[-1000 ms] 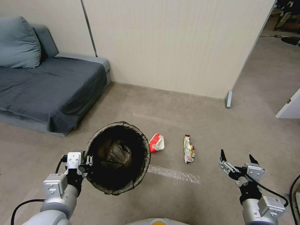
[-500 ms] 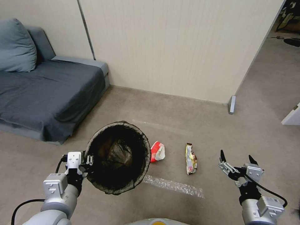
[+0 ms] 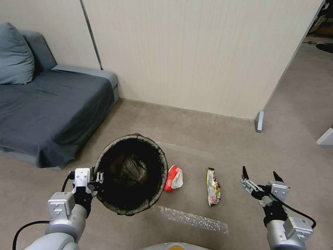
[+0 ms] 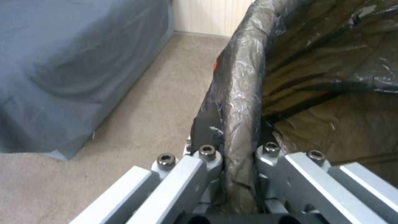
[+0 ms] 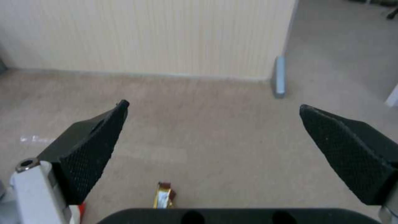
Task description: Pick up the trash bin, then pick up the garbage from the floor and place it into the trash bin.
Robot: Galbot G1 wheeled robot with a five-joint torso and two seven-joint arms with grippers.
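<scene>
From my head: my left gripper (image 3: 98, 180) clamps the rim of one trash bin (image 3: 130, 173), held above the floor. Two garbage pieces lie right of it: a red-and-white carton (image 3: 173, 178) and a yellow wrapper (image 3: 213, 186). My right gripper (image 3: 260, 174) hovers spread, empty.

Left wrist: fingers (image 4: 207, 152) pinch the bagged rim.

Right wrist: both pads (image 5: 93, 149) wide apart above the wrapper (image 5: 164, 198).

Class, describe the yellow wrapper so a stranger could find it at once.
Start at the black-lined trash bin held at its rim by the left tool. Two scraps lie on the carpet beside it; pass the red-and-white carton. The yellow wrapper is the long, flat one.
</scene>
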